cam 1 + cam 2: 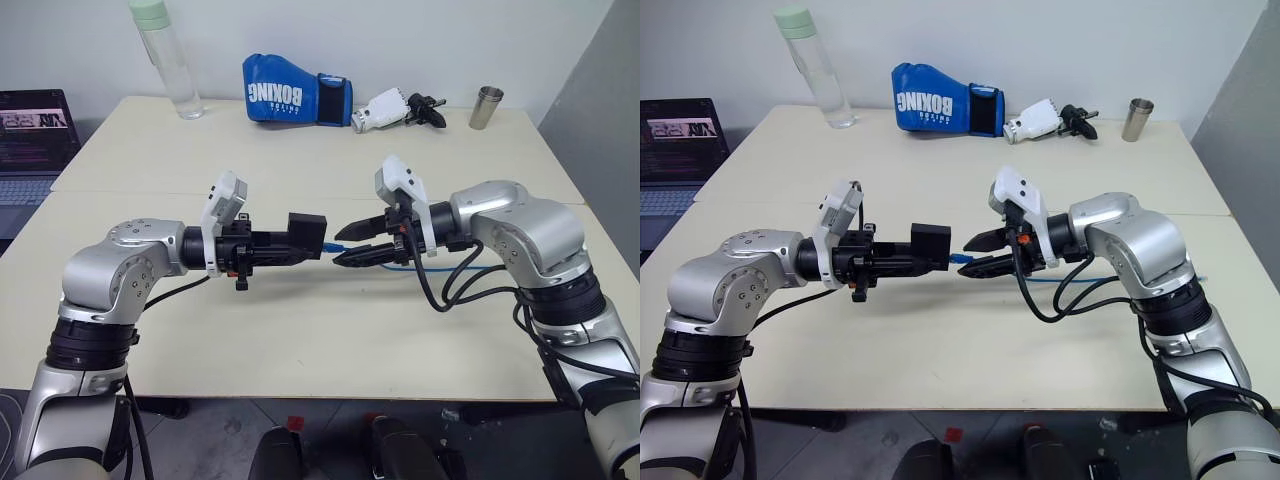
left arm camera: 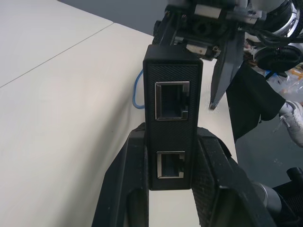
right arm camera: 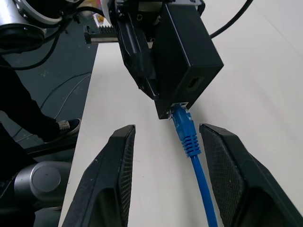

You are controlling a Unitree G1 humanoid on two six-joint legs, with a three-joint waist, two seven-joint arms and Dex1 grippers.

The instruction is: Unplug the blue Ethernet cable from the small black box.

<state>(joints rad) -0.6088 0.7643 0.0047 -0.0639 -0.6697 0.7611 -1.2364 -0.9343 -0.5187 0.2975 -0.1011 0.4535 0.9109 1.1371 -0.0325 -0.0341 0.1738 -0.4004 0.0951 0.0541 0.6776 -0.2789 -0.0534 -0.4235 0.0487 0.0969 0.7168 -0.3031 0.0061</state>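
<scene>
The blue Ethernet cable [image 1: 962,257], a thin bright-blue cord with a moulded plug boot, is plugged into one edge of the small black box [image 1: 930,245], a matte square plastic housing held in the air above the cream table [image 1: 940,330]. In the head views the left gripper [image 1: 902,259] is clamped tight on that box from the left, while the right gripper [image 1: 978,254] points at it from the right, its two black fingers partly spread and empty, one on each side of the plug. Behind them on the table lie a blue boxing glove [image 1: 295,97], a clear bottle with a pale green cap [image 1: 166,55], a steel cup [image 1: 487,106] and a spare white-and-black gripper part [image 1: 395,108]; a laptop [image 1: 35,140] sits at the far left.

The left wrist view shows the box's near face with two empty ports, squeezed between the black pads [image 2: 125,184].

The right wrist view shows the plug seated in the box, the cord running back between the open fingers [image 3: 111,175] without touching either.

To do this step well, I judge the right fingers should close on the ribbed boot close to the port, pressing the latch tab, then pull straight along the plug's axis while the left grip holds steady.
</scene>
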